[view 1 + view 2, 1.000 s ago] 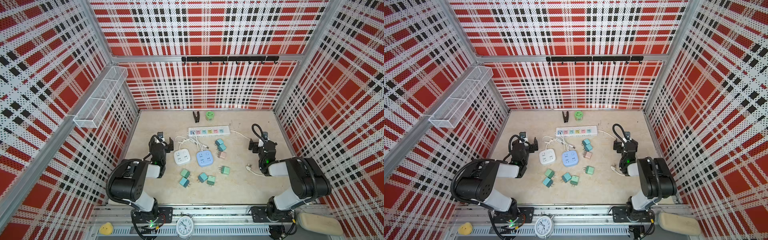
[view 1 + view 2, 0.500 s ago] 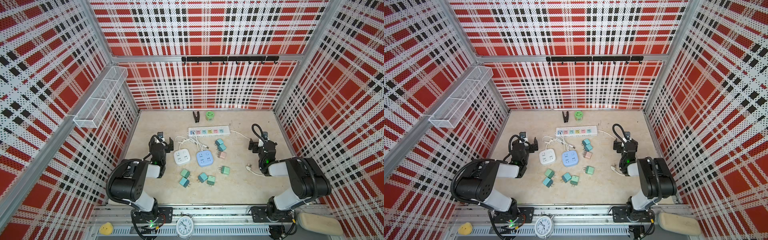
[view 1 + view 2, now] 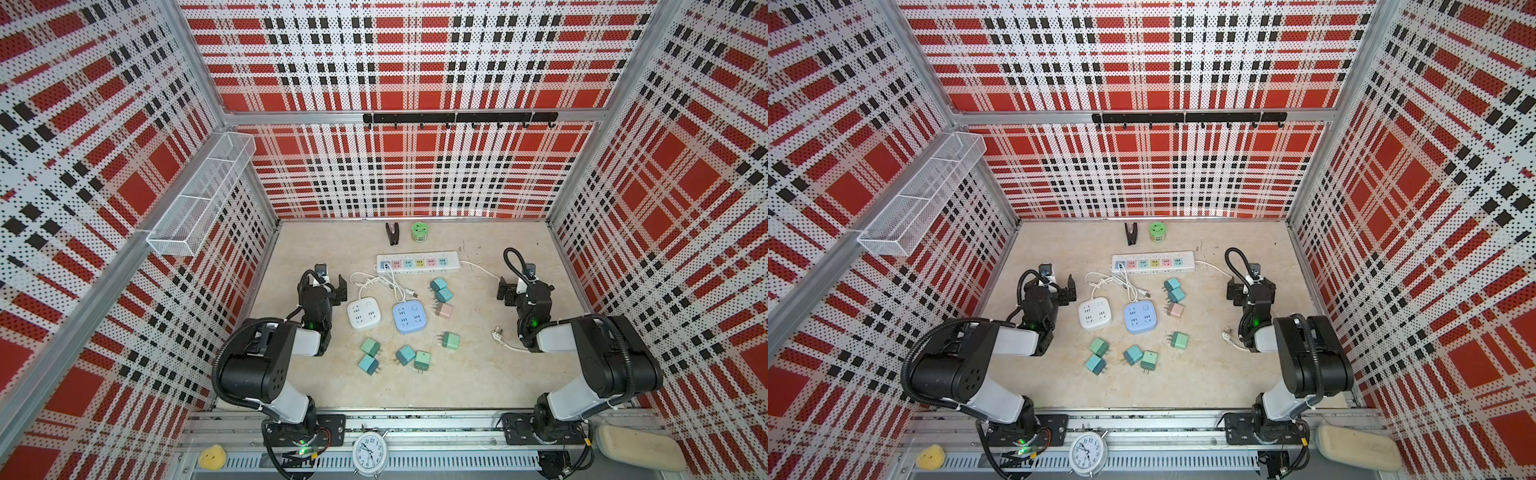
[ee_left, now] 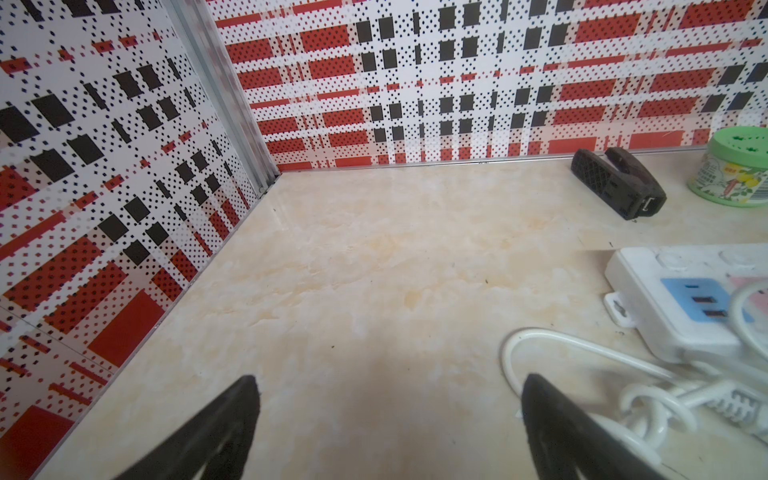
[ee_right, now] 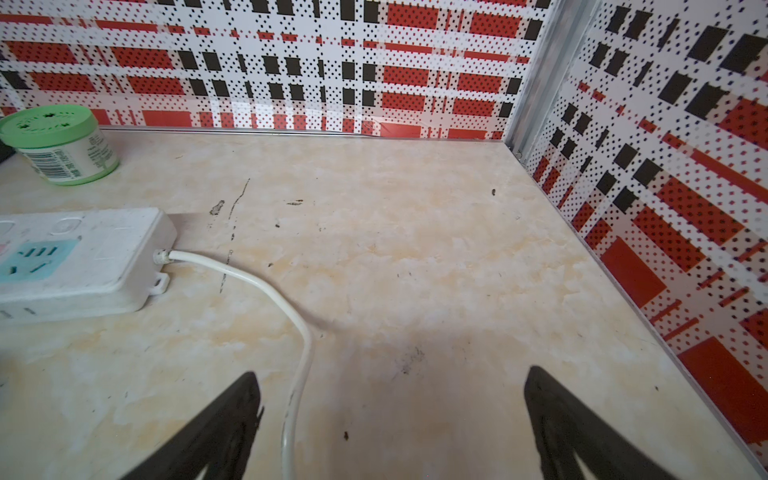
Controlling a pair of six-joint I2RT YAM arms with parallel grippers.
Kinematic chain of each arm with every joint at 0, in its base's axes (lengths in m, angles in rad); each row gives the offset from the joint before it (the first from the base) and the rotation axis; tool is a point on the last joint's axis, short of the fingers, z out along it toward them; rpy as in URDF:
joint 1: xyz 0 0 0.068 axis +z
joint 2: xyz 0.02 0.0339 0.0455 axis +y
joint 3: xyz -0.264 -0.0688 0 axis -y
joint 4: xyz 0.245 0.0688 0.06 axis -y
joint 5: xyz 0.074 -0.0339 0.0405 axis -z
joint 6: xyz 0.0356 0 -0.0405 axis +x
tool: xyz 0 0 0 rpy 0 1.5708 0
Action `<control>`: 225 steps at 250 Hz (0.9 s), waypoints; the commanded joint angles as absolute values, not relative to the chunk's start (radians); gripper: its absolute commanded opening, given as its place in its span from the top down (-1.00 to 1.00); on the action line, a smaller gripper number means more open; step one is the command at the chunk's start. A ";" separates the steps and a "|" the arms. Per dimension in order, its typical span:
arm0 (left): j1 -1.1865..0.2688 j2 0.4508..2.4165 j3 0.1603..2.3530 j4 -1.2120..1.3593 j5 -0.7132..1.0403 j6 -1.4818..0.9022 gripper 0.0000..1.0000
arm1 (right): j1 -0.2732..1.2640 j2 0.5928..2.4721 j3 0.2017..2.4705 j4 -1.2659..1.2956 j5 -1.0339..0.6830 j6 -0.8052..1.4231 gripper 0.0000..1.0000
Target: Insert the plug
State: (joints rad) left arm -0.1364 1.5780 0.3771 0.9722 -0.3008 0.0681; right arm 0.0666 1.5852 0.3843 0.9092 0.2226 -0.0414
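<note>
Jar (image 3: 419, 232) lidded, basket (image 3: 199, 199) on wall, power strip (image 3: 417, 262)

Bright, even light falls from above in both top views, leaving only faint shadows on the table (image 3: 478, 374) and a pale sheen low on the back wall (image 3: 449, 210). The wide lens bows the plaid lines toward the edges. In the wrist views the left gripper (image 4: 388, 380) and right gripper (image 5: 392, 374) look dark and slightly soft near the lens, each casting a diffuse shadow on the table.
</note>
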 commanded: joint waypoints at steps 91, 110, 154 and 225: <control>-0.175 1.551 0.336 1.073 -0.427 0.078 -0.99 | 0.184 1.337 0.423 0.670 0.571 -0.021 -0.99; -0.252 1.437 0.326 1.020 -0.611 0.123 -0.98 | 0.184 1.290 0.481 0.520 0.543 0.055 -1.00; -0.386 1.198 0.324 0.838 -0.636 0.121 -0.98 | 0.181 1.252 0.656 0.208 0.486 0.297 -1.00; -0.379 1.006 0.725 -0.067 -0.232 -0.230 -0.99 | 0.178 1.092 0.743 0.030 0.240 0.470 -1.00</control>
State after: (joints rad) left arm -0.3870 1.0649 0.5556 0.3878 -0.4480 -0.0750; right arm 0.1818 1.2007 0.7750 0.0761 0.4057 0.3855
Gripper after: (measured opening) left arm 0.993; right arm 0.998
